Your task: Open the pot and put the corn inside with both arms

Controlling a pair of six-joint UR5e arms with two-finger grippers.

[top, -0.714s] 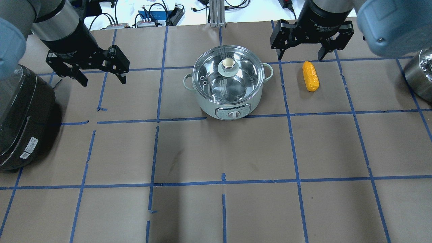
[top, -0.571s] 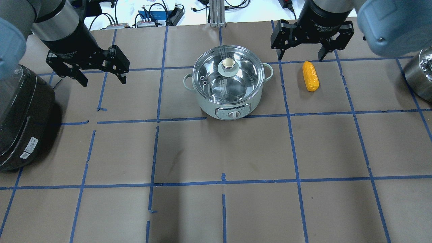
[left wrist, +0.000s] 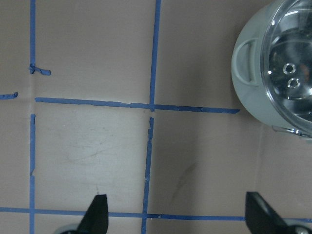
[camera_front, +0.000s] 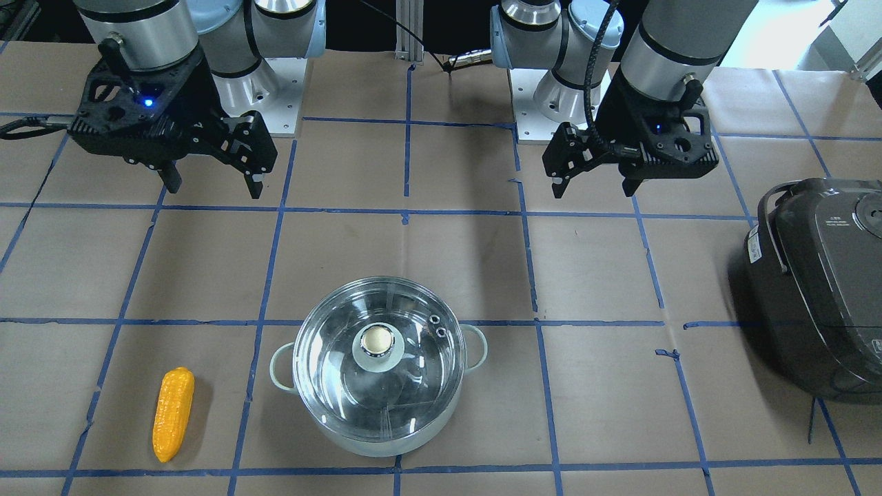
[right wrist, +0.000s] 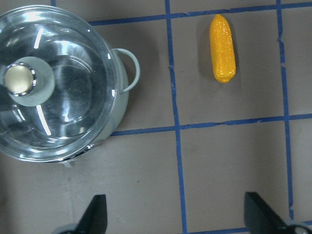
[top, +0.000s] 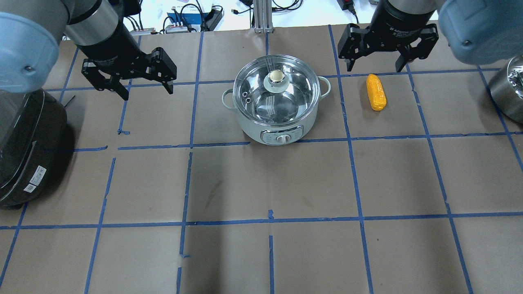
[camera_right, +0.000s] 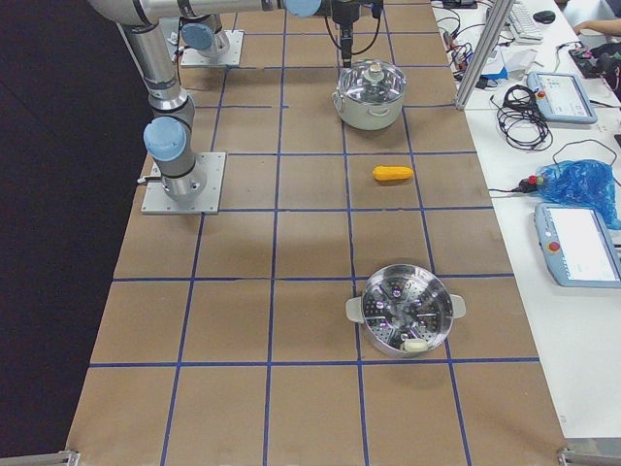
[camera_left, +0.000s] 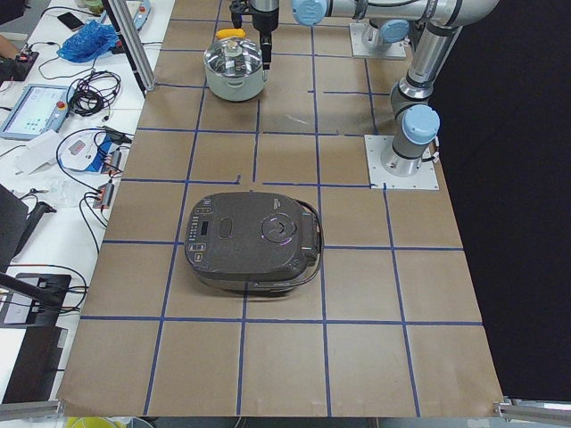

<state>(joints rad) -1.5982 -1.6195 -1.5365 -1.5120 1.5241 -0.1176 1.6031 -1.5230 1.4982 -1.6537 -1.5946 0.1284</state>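
Note:
The pot stands at the table's far middle, pale-walled, with its glass lid and round knob on; it also shows in the front view. The orange-yellow corn lies flat on the table to the pot's right, apart from it, and shows in the front view and the right wrist view. My left gripper hovers open and empty left of the pot. My right gripper hovers open and empty high above the table, short of the corn.
A large dark grey rice cooker sits at the table's left edge, close to my left arm. A steel steamer pot stands at the right edge. Blue tape lines grid the brown table.
My left gripper has moved right, toward the pot. My right gripper has shifted slightly right, still short of the corn. Pot, lid and corn have not moved.

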